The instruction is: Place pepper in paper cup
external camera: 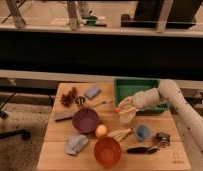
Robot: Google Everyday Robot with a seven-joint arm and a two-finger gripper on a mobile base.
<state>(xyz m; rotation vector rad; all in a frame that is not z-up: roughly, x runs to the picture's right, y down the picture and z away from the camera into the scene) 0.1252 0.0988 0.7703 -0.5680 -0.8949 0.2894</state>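
The off-white paper cup [126, 117] stands upright on the wooden table [57, 150], right of centre. My gripper [125, 106] reaches in from the right and hangs just over the cup's rim. It is opening around the small red-orange pepper [118, 109], whose tip sticks out to the left at the cup's upper left edge. The white arm [170, 97] hides part of the green tray behind it.
A green tray [135, 86] sits behind the cup. A small blue cup [142, 132], a pale banana-like thing [120, 133] and a round orange fruit [101, 131] lie in front. A purple bowl [85, 120] is to the left and an orange bowl [107, 150] at the front.
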